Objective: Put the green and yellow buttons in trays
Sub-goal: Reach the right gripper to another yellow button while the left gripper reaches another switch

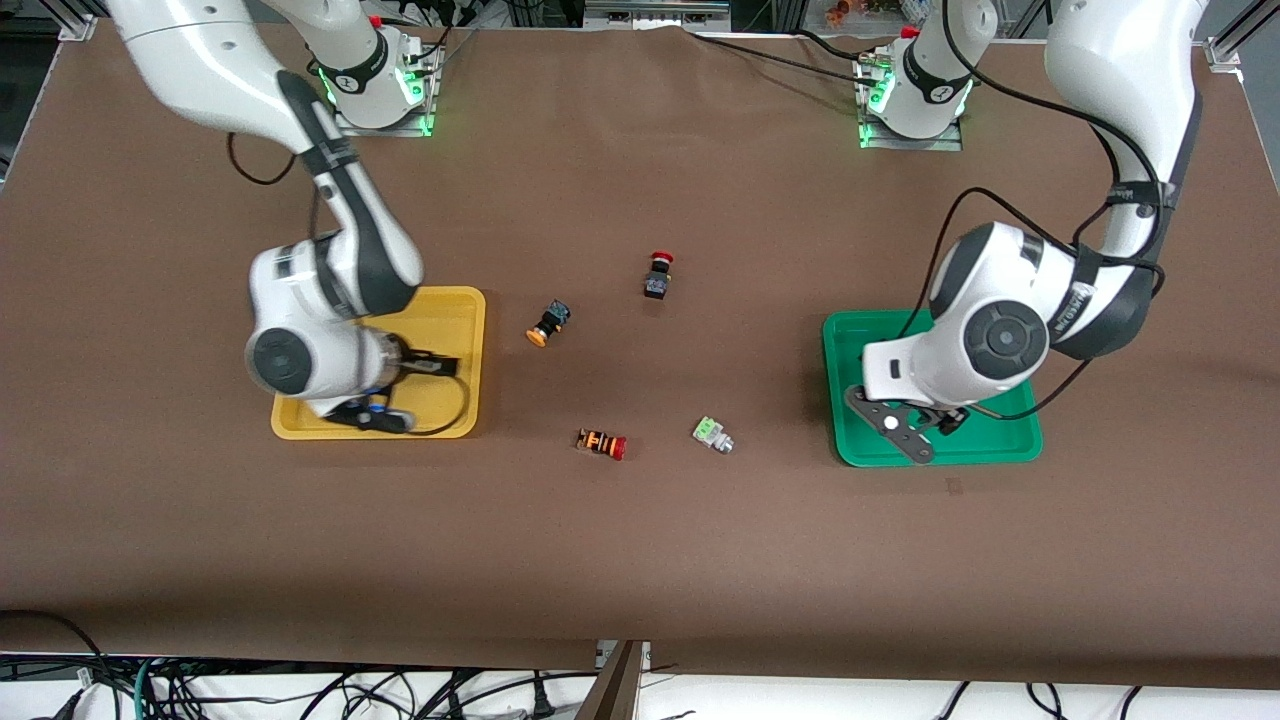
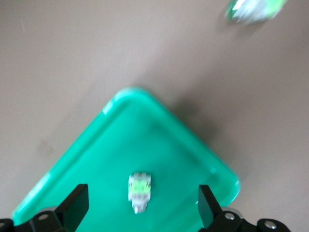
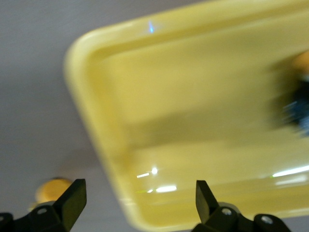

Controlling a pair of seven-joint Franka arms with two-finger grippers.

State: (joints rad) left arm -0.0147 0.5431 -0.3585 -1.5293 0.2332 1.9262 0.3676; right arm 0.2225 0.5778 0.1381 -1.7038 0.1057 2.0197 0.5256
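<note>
The left pincer (image 2: 140, 212) is spread and released over the green tray (image 1: 850, 345), where one green button (image 2: 140, 187) already lies, shown only by the left wrist view. The right pincer (image 3: 137, 210) is likewise released over the yellow tray (image 1: 470, 330). A blurred orange-and-dark shape in that tray is probably a yellow button. On the bench middle, another yellow button (image 1: 547, 323) and another green button (image 1: 712, 434) remain unsorted.

We see a brown table (image 1: 640, 560); on it a yellow tray (image 1: 460, 310) and a green tray (image 1: 850, 440); between them, an orange-capped black button (image 1: 548, 324), a pale-green-capped silvery button (image 1: 712, 433), a red-capped black button (image 1: 658, 274) and an orange-and-black striped, red-capped button (image 1: 601, 443); another pale-green-capped button (image 2: 139, 189) lies in the green tray.
</note>
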